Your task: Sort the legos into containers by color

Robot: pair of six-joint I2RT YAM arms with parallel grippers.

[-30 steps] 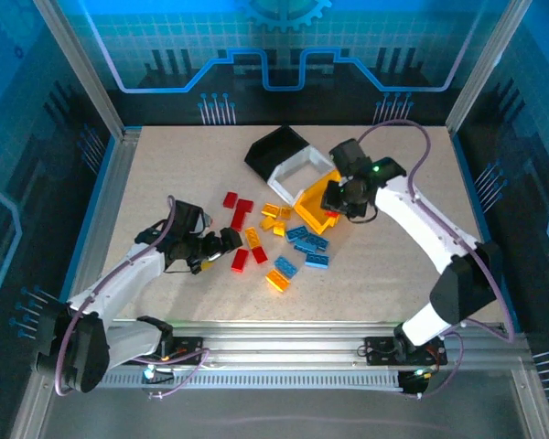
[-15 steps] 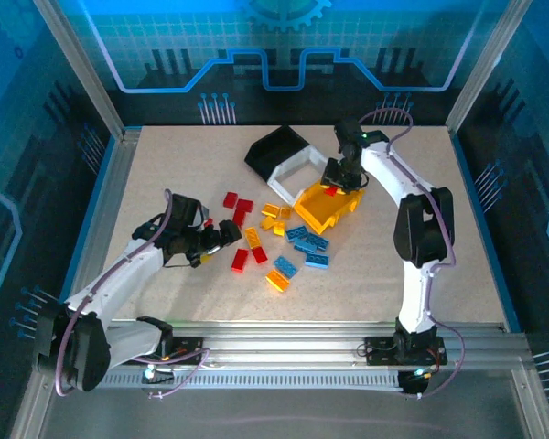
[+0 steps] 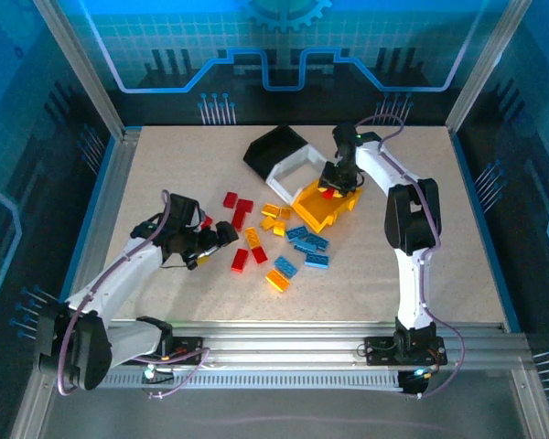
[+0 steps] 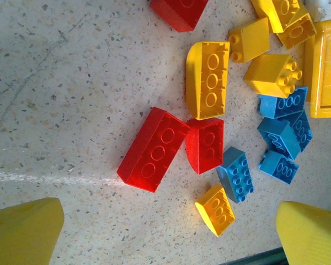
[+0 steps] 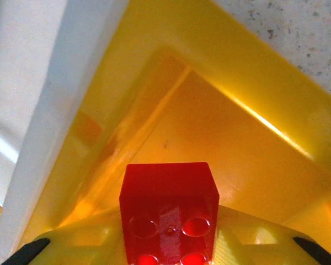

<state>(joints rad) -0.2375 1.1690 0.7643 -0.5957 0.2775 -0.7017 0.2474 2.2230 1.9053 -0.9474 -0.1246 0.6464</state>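
Right wrist: right claw (image 5: 171,251) clamps one red brick (image 5: 169,193) over yellow bin (image 5: 254,165); left claw (image 4: 166,232) apart.

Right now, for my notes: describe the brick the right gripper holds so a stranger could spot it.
On the table's far middle stand three joined bins; the yellow bin is at the right end. Over it hangs the right gripper, pinching a small red brick; the other red bricks lie loose on the table.

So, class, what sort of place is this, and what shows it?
Likely a robotics lab cell: two robot arms bolted to an aluminium rail, a table enclosed by metal framing and blue panels, legos awaiting sorting.
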